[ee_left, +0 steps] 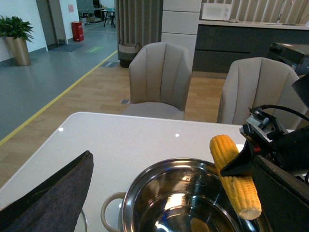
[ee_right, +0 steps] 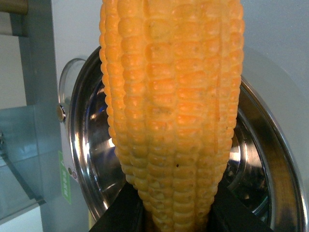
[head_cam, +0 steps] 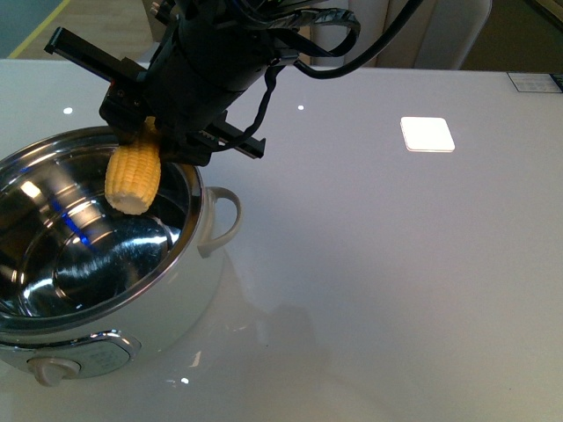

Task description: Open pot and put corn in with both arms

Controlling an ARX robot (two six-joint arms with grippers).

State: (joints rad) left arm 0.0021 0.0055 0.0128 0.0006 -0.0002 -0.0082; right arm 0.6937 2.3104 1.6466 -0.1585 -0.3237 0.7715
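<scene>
The pot (head_cam: 189, 189) stands open at the table's front left, its shiny steel inside bare. My right gripper (head_cam: 151, 145) hangs over the pot's far rim, shut on the corn (head_cam: 134, 180), which points down into the bowl. The left wrist view shows the same corn (ee_left: 234, 179) tilted above the pot (ee_left: 145, 193), clamped by the black right gripper (ee_left: 248, 157). In the right wrist view the corn (ee_right: 171, 111) fills the picture between the gripper's fingers (ee_right: 120, 215), with the pot rim (ee_right: 79, 145) behind. My left gripper's dark finger (ee_left: 53, 203) shows beside a curved lid edge (ee_left: 84, 220).
The pot's white loop handle (head_cam: 224, 220) sticks out to the right and its beige knob (head_cam: 48, 371) faces front. A bright white square (head_cam: 427, 134) lies on the white table at the back right. Two beige chairs (ee_left: 159, 77) stand beyond the far edge.
</scene>
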